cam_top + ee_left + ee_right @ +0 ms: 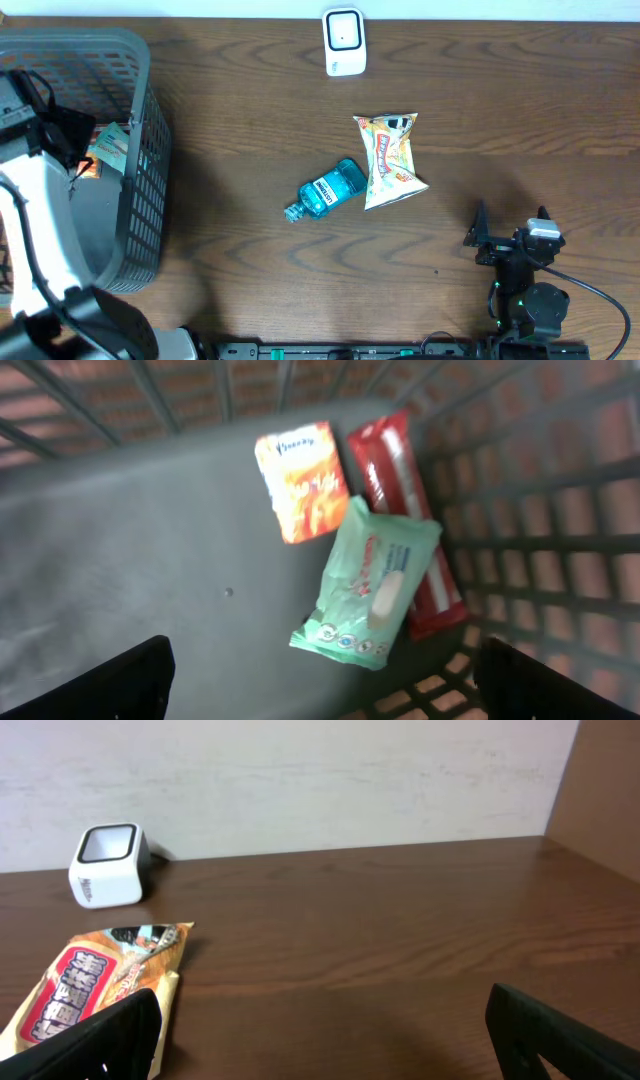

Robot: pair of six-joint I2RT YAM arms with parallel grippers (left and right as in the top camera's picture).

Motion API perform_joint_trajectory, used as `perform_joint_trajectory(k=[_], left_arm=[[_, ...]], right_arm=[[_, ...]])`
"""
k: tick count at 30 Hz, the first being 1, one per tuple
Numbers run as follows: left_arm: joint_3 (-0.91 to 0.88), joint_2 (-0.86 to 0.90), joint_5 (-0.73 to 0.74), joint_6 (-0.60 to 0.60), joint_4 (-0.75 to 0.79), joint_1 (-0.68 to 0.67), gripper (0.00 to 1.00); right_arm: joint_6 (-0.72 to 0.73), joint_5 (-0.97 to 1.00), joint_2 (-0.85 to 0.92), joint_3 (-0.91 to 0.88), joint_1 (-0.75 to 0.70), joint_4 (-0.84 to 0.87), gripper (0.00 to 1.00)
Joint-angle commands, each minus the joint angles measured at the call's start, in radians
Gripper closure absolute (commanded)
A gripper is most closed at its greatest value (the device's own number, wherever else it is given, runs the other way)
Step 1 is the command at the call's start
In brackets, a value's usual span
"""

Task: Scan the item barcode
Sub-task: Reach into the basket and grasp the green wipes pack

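Overhead: the left arm (30, 200) reaches into the grey basket (140, 190) at the table's left edge. The scanner (344, 42) stands at the far edge, well apart from the basket. A blue bottle (326, 190) and a snack bag (390, 160) lie mid-table, touching. The right gripper (510, 225) is parked near the front right.

Left wrist: the left gripper (325, 670) hangs with its jaws spread wide, grasping nothing. Directly ahead, a green wipes pack (375, 585) lies on the basket floor, overlapping a red pack (395, 450), with an orange packet (300, 480) beyond. The green pack's long axis runs diagonally across the line between the fingers. Judged the likely pick, it calls for some wrist turn and falls to the left arm.

Right wrist: the right gripper (325, 1020) is released and empty, facing bare table, the scanner off to the left.
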Motion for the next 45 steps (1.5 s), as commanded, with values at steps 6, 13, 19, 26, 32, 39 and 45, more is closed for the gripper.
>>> perform_joint_trajectory(k=[6,13,19,26,32,39,45], left_arm=[[0.005,0.224,0.181,0.115,0.076,0.003,0.03],[0.005,0.332,0.188,0.116,0.121,0.003,0.04],[0.003,0.388,0.220,0.177,0.149,0.003,0.06],[0.003,0.446,0.270,0.213,0.175,0.003,0.32],[0.003,0.449,0.292,0.262,0.176,0.003,0.71],[0.004,0.411,0.370,0.351,0.171,0.005,0.93],[0.004,0.226,0.367,0.351,0.165,0.035,0.93]], right_arm=[[0.014,0.005,-0.003,-0.001,0.006,-0.003,0.01],[0.014,0.005,-0.003,-0.001,0.006,-0.003,0.01],[0.014,0.005,-0.003,-0.001,0.006,-0.003,0.01],[0.014,0.005,-0.003,-0.001,0.006,-0.003,0.01],[0.014,0.005,-0.003,-0.001,0.006,-0.003,0.01],[0.014,0.005,-0.003,-0.001,0.006,-0.003,0.01],[0.014,0.005,-0.003,-0.001,0.006,-0.003,0.01]])
